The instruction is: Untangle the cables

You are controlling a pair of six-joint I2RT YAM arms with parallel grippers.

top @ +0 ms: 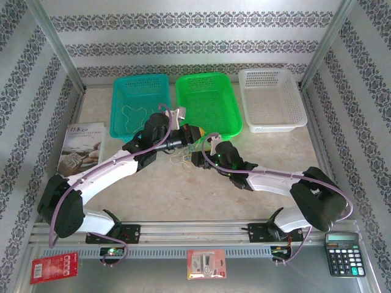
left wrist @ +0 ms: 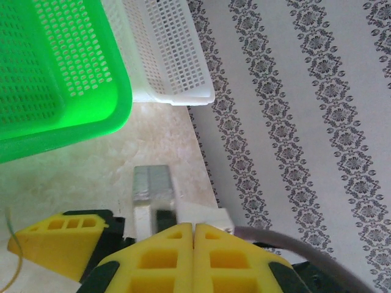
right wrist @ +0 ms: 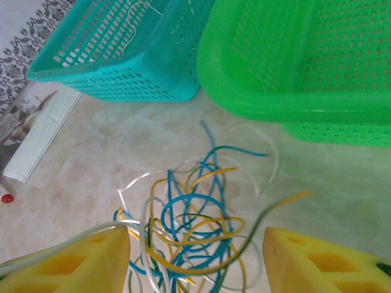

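Observation:
A loose tangle of thin blue, yellow-orange and cream-white cables [right wrist: 195, 213] lies on the beige table in front of the green basket; from above the cables [top: 182, 160] show between the two arms. My right gripper [right wrist: 195, 259] hangs just over the tangle, open wide, its yellow fingers [right wrist: 79, 262] on either side of the loops, and a white strand runs across the left finger. My left gripper [left wrist: 194, 231] is shut, pads pressed together with nothing visible between them; it sits beside the right gripper [top: 198, 155], near the green basket [top: 208, 101]. One cream-white cable [top: 130, 116] lies inside the teal basket.
Teal basket [top: 140, 104], green basket and white basket [top: 272, 97] stand in a row at the back. A book [top: 82, 146] lies on the left. A calculator [top: 345, 253] and two small packets [top: 54, 267] rest at the near edge. Patterned walls enclose the table.

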